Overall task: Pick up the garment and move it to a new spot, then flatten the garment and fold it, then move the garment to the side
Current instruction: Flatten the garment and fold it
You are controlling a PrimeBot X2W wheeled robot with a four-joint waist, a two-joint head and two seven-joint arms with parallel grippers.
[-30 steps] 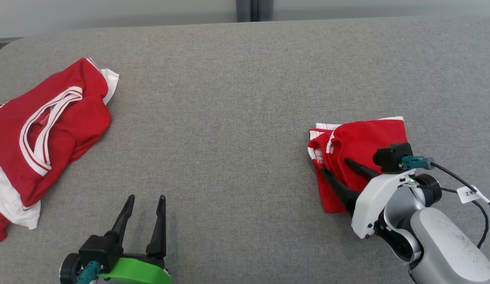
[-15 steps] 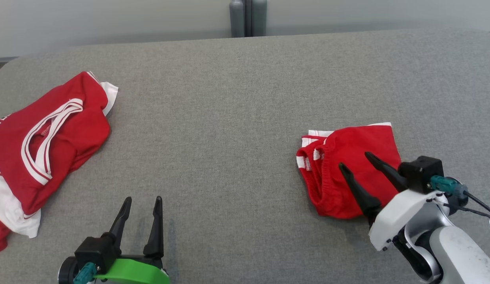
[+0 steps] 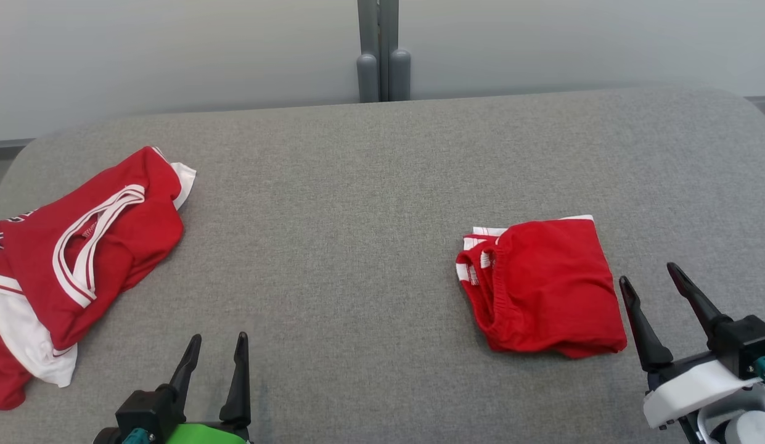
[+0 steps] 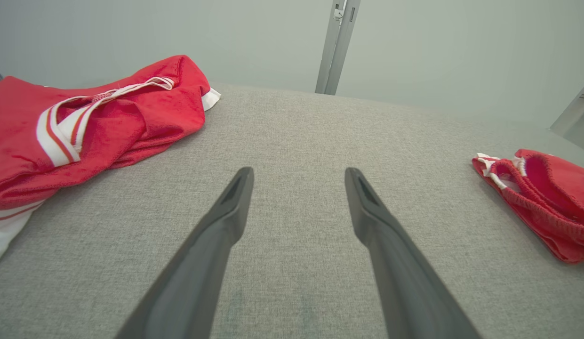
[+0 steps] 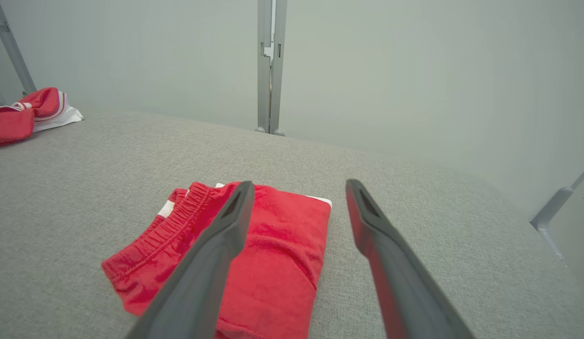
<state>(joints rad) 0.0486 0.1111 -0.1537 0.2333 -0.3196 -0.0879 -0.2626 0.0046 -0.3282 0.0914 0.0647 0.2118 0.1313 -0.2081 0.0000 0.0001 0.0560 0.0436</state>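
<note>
Grey table [image 3: 357, 246] | right gripper [image 3: 647, 274] spread, beside folded garment [image 3: 542, 283] | left gripper [image 3: 219, 337] spread

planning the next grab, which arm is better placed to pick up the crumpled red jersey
Left. The left fingers, open, are on the same side as the jersey; the right fingers stand open beside the folded shorts, far across from it.

a crumpled red-and-white jersey [image 3: 111, 246] lies at the left of the grey table [image 3: 357, 246].

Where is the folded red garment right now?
In the head view the folded red garment lies on the right half of the grey table, just left of the open right pincer.
</note>
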